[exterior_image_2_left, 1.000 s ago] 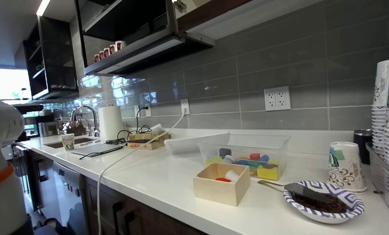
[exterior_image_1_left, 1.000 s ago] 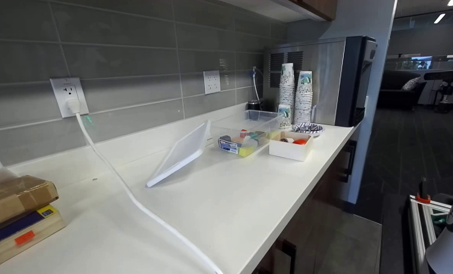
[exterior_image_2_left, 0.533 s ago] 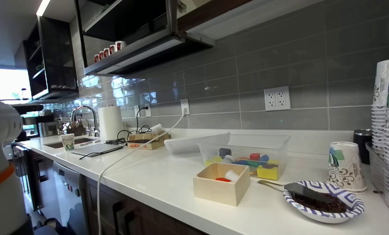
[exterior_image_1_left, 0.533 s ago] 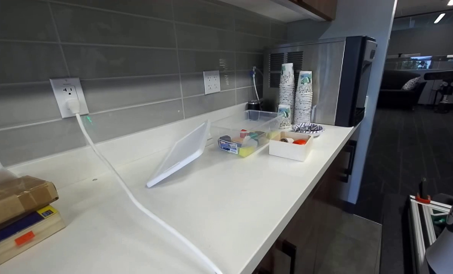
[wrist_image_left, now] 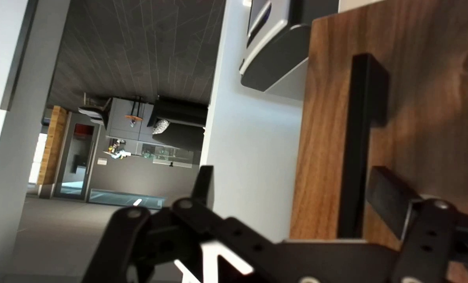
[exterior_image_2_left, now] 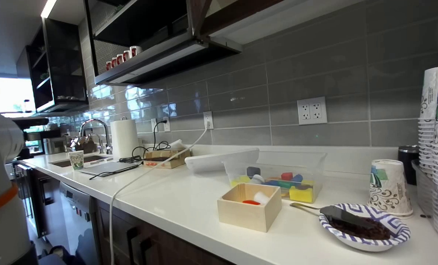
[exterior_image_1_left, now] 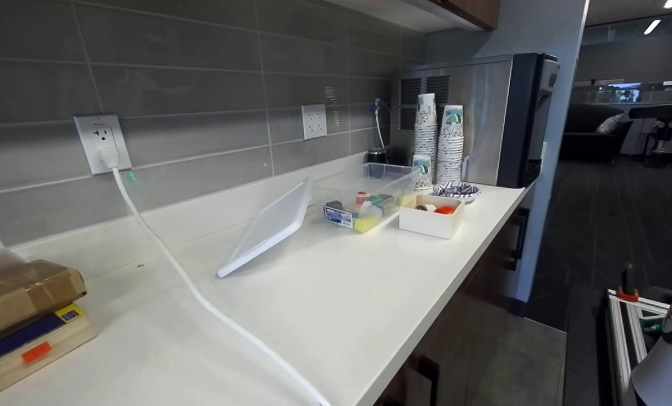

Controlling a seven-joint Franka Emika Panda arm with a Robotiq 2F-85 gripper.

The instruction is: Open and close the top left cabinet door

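While the cabinet door [wrist_image_left: 422, 98] lies toward three o'clock in the wrist view, our end effector [wrist_image_left: 292, 177] stands with jaws apart, the black handle [wrist_image_left: 357, 157] appearing between them; contact we cannot tell. We should follow the door's arc gently, without twisting.
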